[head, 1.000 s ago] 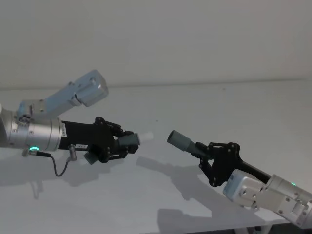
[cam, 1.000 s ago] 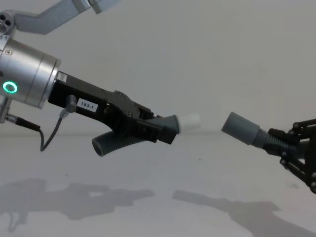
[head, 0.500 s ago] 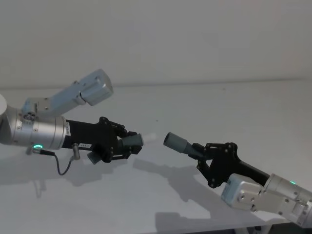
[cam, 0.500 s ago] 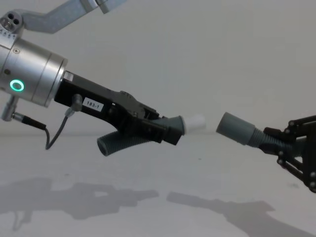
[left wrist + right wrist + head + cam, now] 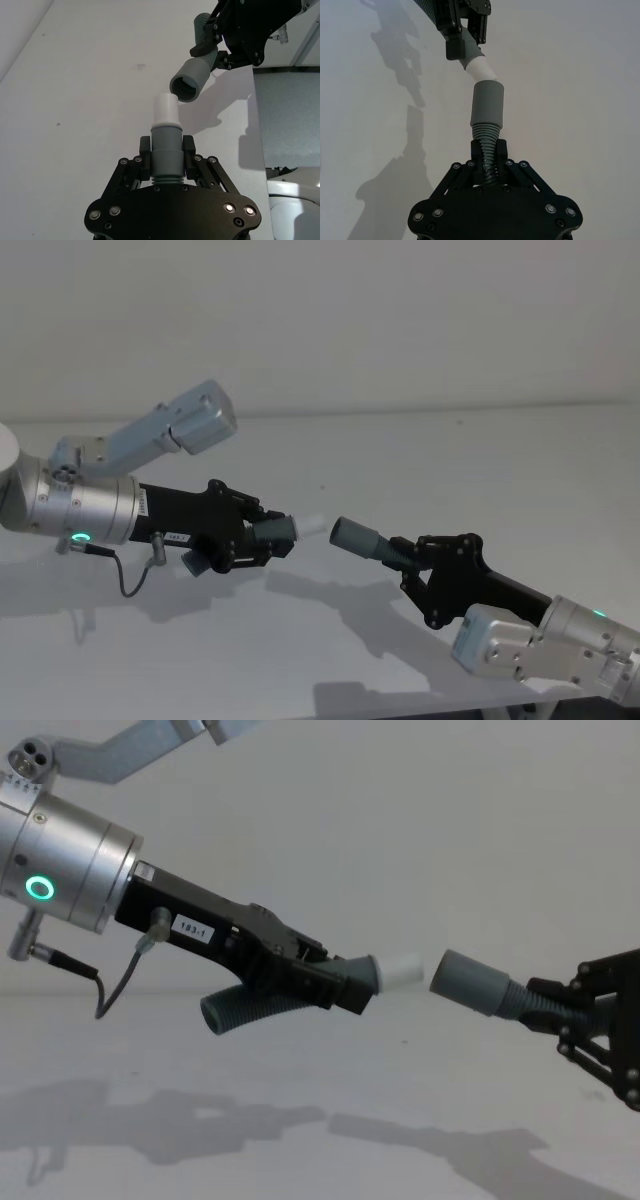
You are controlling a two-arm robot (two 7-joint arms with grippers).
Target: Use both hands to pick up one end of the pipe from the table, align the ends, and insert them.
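The left arm reaches in from the left edge of the head view. Its silver wrist [image 5: 85,508], lit by a green ring light [image 5: 40,887], carries the left gripper [image 5: 262,538], which points right and slightly down near mid-frame, jaws clamped on the white-tipped hose piece [image 5: 283,529]. The right arm slants up from the lower right corner. The right gripper [image 5: 408,558] points up and left, jaws closed on the grey-cuffed hose piece [image 5: 352,535]. The two grippers face each other, apart.
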